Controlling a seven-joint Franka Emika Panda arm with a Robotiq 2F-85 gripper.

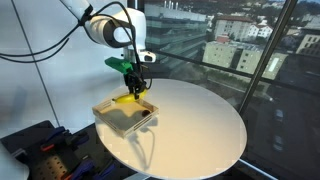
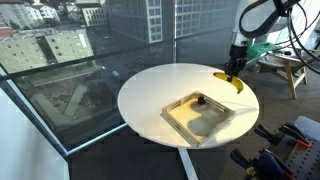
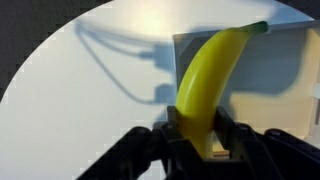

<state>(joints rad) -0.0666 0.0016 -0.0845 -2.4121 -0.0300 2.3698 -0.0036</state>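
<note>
my pincer clenched around the middle of the banana, long axis running away from the fingers in wrist view, greenish tip farthest out and curving right, I see it held above the table, near the wooden tray

Wrist view is kinda rough: the black tool is out of focus, chopped by the bottom edge, and covers the lower end of the long yellow banana. The shallow wooden tray runs off the right edge. In an exterior view, the small dark object in the tray is too tiny to tell.
</note>
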